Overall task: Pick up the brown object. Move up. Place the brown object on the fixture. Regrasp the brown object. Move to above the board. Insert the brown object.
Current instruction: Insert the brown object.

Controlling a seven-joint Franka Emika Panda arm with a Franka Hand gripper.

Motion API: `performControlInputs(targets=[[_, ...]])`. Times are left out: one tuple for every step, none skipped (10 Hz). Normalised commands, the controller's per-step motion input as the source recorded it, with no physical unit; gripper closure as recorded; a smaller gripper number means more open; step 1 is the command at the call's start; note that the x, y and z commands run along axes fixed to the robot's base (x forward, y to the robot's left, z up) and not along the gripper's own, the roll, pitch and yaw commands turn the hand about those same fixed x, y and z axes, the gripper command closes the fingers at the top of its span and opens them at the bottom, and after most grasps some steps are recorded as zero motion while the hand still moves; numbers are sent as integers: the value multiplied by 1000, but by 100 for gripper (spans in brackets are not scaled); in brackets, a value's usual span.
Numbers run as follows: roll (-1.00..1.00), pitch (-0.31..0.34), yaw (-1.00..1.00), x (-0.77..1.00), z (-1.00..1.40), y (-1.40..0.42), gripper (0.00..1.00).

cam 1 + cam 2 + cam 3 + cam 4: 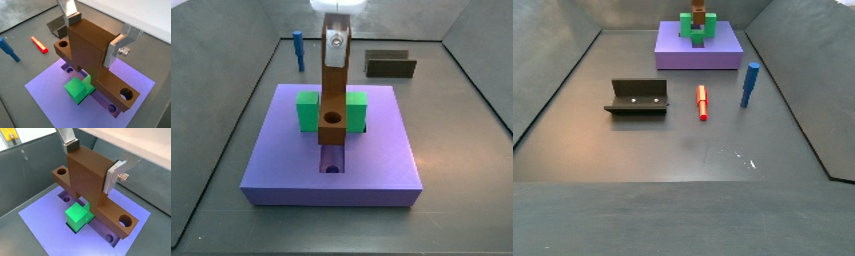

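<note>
The brown object (93, 60), a T-shaped block with a hole in each arm, is clamped by its upright stem between the silver plates of the gripper (93, 30), which is closed on it from two opposite faces; the grip is taken high on the stem, presumably so that the crossbar end hangs free below for entry into the board. The object is held upright over the purple board (331, 150), at the twelve o'clock end of the floor in a side view (700, 42), and its lower part hangs above the slot beside the green block (309, 110). The insertion is judged not to have begun yet. In both wrist views the crossbar, its two holes and the board's round holes (65, 198) are shown from above, with the green block (80, 214) just beside the stem, but the depth of the piece is hidden. The vertical alignment with the slot (333, 160) is given by a side view instead. The fixture (637, 97), the red piece (702, 102) and the blue piece (750, 85) are seen well apart from the board, near the floor's centre.
</note>
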Motion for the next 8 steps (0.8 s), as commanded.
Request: performControlInputs(targets=[[0, 27, -151, 0, -266, 0, 100], [0, 30, -151, 0, -283, 0, 100], [0, 37, -143, 23, -283, 0, 100], [0, 27, -131, 0, -291, 0, 100], [0, 13, -129, 0, -317, 0, 100], [0, 13, -114, 0, -311, 0, 100], [0, 13, -103, 9, -311, 0, 100], [0, 19, -97, 29, -294, 0, 100]])
